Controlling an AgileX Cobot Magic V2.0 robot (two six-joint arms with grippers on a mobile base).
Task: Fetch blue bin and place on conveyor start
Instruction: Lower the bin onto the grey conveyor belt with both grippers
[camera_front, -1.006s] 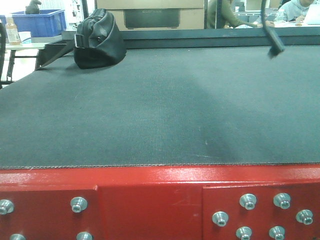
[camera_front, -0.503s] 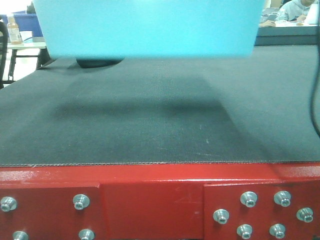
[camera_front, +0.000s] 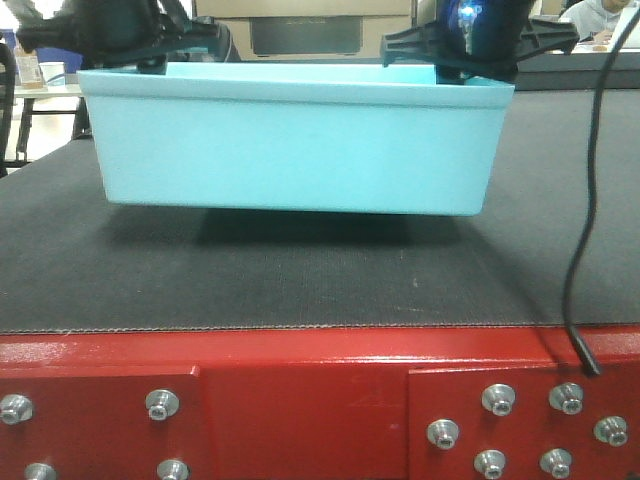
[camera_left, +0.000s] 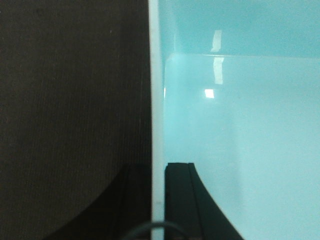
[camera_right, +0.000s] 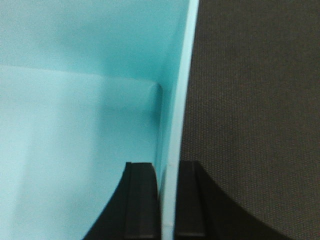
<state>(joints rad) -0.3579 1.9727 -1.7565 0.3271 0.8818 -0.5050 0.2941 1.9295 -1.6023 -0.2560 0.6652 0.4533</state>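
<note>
The blue bin (camera_front: 295, 140), a pale cyan tub, sits level low over the black belt of the conveyor start (camera_front: 300, 285), just behind the red bolted frame (camera_front: 300, 385); a shadow lies under it, and I cannot tell whether it touches the belt. My left gripper (camera_front: 150, 62) is shut on the bin's left wall, one finger inside and one outside the rim (camera_left: 157, 125). My right gripper (camera_front: 455, 72) is shut the same way on the right wall's rim (camera_right: 182, 100). In the wrist views both grippers, left (camera_left: 158, 167) and right (camera_right: 167, 165), straddle the thin wall with the belt (camera_left: 70, 100) below.
A black cable (camera_front: 580, 250) hangs from the right arm down to the red frame. Behind the belt stand a cardboard box (camera_front: 300, 20) and, at the left, a table with a bottle (camera_front: 25, 65). A person (camera_front: 600, 15) sits at the back right.
The bin has come down from the top of the front view to just over the belt. Both grippers on its rim have dropped into view, and the bin now hides the black bag.
</note>
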